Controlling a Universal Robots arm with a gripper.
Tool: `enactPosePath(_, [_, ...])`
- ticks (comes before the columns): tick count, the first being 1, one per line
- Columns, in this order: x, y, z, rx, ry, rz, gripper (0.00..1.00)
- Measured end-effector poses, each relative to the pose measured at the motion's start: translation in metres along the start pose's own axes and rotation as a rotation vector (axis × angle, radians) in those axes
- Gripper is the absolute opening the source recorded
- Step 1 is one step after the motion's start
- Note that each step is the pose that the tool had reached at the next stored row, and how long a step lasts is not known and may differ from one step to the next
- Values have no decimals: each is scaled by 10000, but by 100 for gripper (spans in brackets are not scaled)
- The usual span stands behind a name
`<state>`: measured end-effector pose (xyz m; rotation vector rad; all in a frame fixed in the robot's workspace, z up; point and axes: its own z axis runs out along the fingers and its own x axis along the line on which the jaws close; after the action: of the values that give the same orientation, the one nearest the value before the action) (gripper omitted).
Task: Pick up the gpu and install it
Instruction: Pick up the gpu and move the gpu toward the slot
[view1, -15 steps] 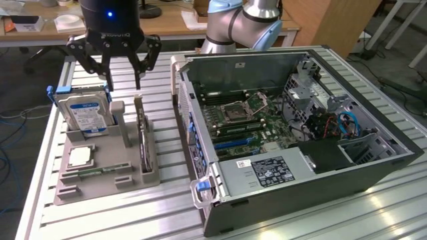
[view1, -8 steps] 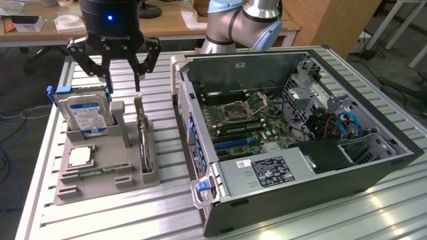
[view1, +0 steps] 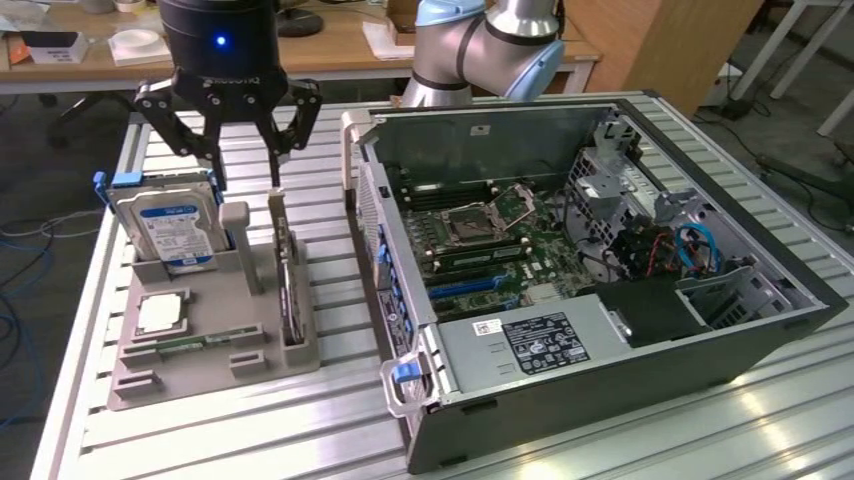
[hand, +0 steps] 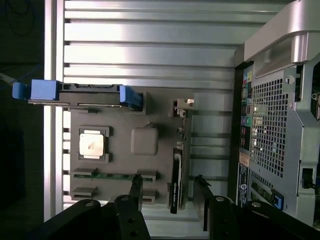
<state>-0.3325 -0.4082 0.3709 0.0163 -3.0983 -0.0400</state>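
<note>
1. Right over the grey plastic parts holder, the black two-fingered claw hung with its fingers spread wide apart, gripping nothing at all.
2. Just beneath it stood the gpu, a thin green circuit card with a black fan face and a silver end bracket. It sat on edge in the holder's slot. From the wrist view the gpu lay between the claw's fingers, closer to one than the other.
3. My call was that a clean pick wanted the claw centred on the card first. Then it should drop straight, with the pads landing on the flat faces and not on the fan.
4. Close by, on the exterior view's left, a silver hard drive with a blue-white label stood upright in its blue carrier. The finger on that side had little room there, so drift looked risky.
5. Farther off, on the ribbed aluminium table, lay the open black computer case, its green motherboard bare. The case sat apart from the holder.
</note>
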Motion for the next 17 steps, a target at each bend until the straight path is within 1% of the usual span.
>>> enactPosePath(17, [-3, -40, 71, 13, 0, -18, 53])
